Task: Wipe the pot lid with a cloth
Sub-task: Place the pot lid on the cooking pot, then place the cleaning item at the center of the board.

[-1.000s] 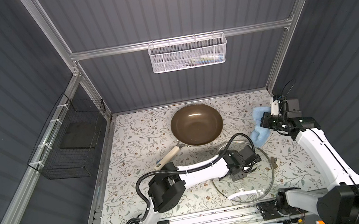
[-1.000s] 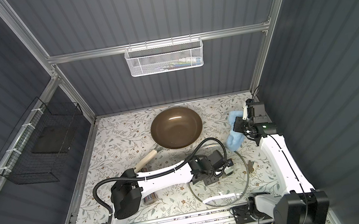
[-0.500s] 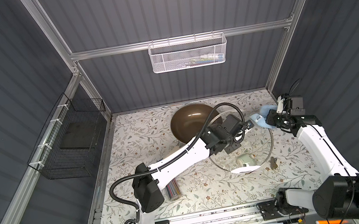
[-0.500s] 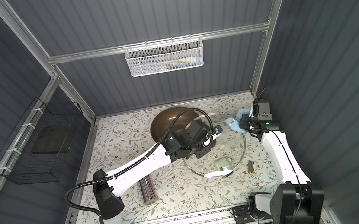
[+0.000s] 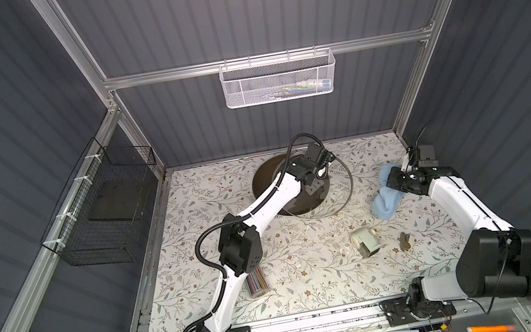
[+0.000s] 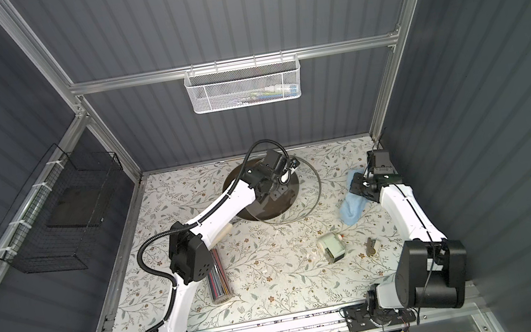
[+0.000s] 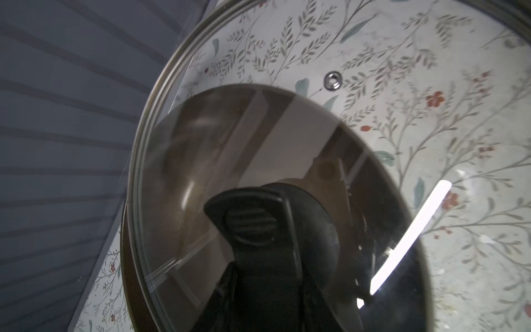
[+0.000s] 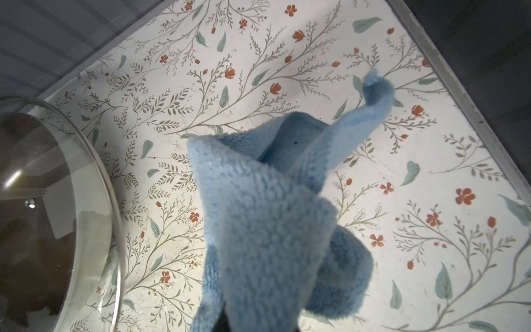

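Currently, left gripper (image 5: 317,180) closed partway on black handle (image 7: 258,227) of pot lid (image 5: 339,195), lid partly over brown pan (image 5: 264,181); right gripper (image 5: 398,182) fully closed on blue cloth (image 5: 385,200), near lid rim, over floral surface (image 5: 290,260).

From the middle of the table (image 5: 310,275), the pan (image 5: 263,181) lies at twelve o'clock, with the pot lid (image 5: 339,176) above it, overhanging toward two. The cloth (image 5: 385,202) hangs at three, the roll (image 5: 364,241) lies at four, the tube (image 5: 256,282) at seven.

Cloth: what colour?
Light blue; the cloth shows best in the right wrist view.
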### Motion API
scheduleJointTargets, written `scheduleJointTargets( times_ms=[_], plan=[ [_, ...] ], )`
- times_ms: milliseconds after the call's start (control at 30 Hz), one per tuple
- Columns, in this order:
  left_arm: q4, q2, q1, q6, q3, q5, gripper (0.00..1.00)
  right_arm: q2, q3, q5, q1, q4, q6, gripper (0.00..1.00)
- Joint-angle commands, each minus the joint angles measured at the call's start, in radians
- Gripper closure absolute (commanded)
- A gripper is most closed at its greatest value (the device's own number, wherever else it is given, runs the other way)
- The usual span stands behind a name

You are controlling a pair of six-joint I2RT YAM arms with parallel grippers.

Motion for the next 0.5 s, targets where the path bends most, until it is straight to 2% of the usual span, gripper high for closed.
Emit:
scheduleJointTargets(
  times_ms=[0, 200, 467],
  plan=[
    [0.064, -0.024, 0.031, 0.018, 0.082, -0.013, 1.00, 0.018, -0.016, 0.002, 0.002, 0.016, 0.004, 0.99],
    [0.069, -0.013, 0.075, 0.016, 0.063, -0.015, 1.00, 0.060, -0.022, -0.030, 0.000, 0.032, 0.018, 1.00],
    [0.049, 0.004, 0.088, 0.040, 0.057, -0.027, 1.00, 0.097, -0.026, -0.057, 0.004, 0.044, 0.027, 1.00]
  ],
)
